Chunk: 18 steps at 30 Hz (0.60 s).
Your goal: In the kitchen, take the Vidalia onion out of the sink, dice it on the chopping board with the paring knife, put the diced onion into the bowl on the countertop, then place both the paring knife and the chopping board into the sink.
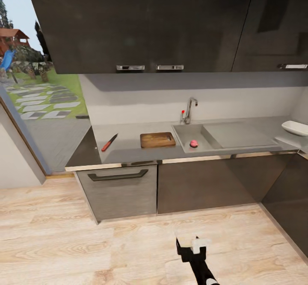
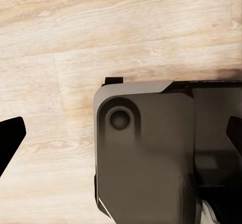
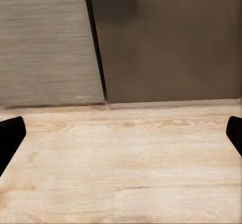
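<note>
Head view puts you back from the worktop, looking down across the light wood floor at the whole kitchen run. The sink sits near the middle of the grey surface, under the chrome faucet, and the Vidalia onion lies small and pinkish on the basin floor near the front wall. Just beside the basin, on the window side, the chopping board lies flat. The paring knife rests well apart from it, farther toward that same end, its red handle pointing at the front edge. The bowl stands at the far opposite end, past the drainboard. Dark upper cabinets hang above.

Your right arm reaches up from the bottom of the frame over the floor. In the right wrist view your right pincer stands apart, facing the lower cabinet doors. In the left wrist view your left pincer is also apart, over the robot's grey body and the floor.
</note>
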Available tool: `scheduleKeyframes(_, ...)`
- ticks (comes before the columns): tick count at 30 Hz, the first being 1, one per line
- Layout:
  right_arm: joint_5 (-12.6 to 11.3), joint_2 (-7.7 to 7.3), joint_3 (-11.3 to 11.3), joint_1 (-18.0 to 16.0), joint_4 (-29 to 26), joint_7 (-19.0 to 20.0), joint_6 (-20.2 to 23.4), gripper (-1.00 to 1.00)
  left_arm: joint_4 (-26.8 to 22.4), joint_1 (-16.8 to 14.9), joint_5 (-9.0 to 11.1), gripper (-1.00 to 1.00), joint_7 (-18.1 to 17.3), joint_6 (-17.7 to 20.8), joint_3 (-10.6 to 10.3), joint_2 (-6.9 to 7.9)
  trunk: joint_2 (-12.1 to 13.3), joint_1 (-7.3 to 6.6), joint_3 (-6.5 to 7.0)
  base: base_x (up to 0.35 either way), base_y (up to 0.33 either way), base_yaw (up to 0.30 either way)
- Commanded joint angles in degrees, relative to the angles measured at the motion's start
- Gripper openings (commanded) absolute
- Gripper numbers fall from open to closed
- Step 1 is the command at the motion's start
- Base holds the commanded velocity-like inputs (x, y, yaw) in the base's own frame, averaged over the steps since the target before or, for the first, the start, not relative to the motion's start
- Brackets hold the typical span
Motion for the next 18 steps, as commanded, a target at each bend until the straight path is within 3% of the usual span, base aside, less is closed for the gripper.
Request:
scheduleKeyframes(1, 1.33, -0.51, -0.43, 1.78, 0.02, -0.12, -1.79, 1.0, -0.05, 0.0, -0.03, 1.0, -0.05, -0.04, 0.01, 0.0, -0.11, 0.03, -0.1, 0.0, 0.0, 0.0)
scheduleKeyframes(7, 2.46, -2.92, -0.43, 9.49, 0.05, -0.05, -9.13, 1.0, -0.03, 0.0, -0.03, 1.0, -0.05, -0.04, 0.01, 0.0, -0.11, 0.03, -0.1, 0.0, 0.0, 0.0)
scheduleKeyframes(12, 2.6, -3.59, -0.43, 15.06, 0.05, -0.09, -15.72, 1.0, -0.03, 0.0, -0.03, 1.0, -0.01, -0.04, 0.01, 0.0, -0.11, 0.03, -0.1, 0.0, 0.0, 0.0)
scheduleKeyframes(14, 2.63, -3.73, -0.43, 18.79, 0.05, -0.11, -19.98, 1.0, -0.03, 0.0, -0.03, 1.0, -0.03, -0.04, 0.06, 0.0, -0.11, 0.03, -0.1, 0.0, 0.0, 0.0)
scheduleKeyframes(18, 2.65, -3.81, -0.43, 23.93, 0.05, -0.12, -21.97, 1.0, -0.03, 0.0, -0.03, 1.0, 0.01, -0.04, 0.09, 0.0, -0.11, 0.03, -0.1, 0.0, 0.0, 0.0)
